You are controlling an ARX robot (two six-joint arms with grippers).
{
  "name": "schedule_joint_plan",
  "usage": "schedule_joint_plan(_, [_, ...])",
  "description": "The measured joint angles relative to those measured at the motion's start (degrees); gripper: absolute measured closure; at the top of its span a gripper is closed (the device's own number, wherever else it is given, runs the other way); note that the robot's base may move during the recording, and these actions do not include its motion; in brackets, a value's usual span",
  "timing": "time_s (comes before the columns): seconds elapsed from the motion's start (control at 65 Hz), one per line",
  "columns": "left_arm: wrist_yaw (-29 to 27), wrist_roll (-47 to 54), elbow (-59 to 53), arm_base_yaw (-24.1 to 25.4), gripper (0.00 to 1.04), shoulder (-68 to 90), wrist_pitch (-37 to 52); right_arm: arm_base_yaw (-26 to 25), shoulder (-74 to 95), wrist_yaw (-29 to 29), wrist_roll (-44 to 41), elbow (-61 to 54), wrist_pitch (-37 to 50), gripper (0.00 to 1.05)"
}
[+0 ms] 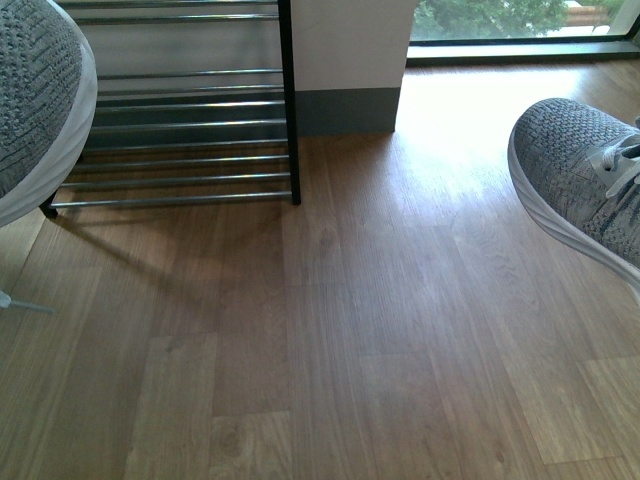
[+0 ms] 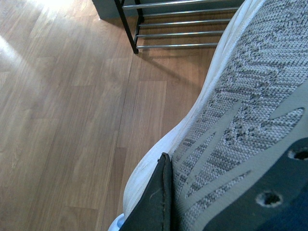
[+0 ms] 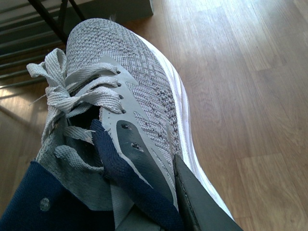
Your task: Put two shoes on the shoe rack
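Observation:
Two grey knit sneakers hang above the wooden floor. One sneaker is at the far left, right in front of the shoe rack, a black frame with chrome bars. The left wrist view shows my left gripper shut on that sneaker, a dark finger pressed against its side; the rack lies just past the toe. The other sneaker hangs at the far right. My right gripper is shut on this sneaker near the laces, one finger outside against the white sole. The inner fingers are hidden.
Wooden floor stretches between the two shoes. A white wall with a grey skirting stands to the right of the rack. A window at floor level runs along the back right.

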Motion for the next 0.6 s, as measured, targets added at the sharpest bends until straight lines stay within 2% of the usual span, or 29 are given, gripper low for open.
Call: schedule_joint_plan(0.6, [-0.6, 0.0, 0.0, 0.1, 1.03, 0.0, 0.0, 0.3, -0.1, -0.9, 0.0, 0.0, 0.0, 1.03])
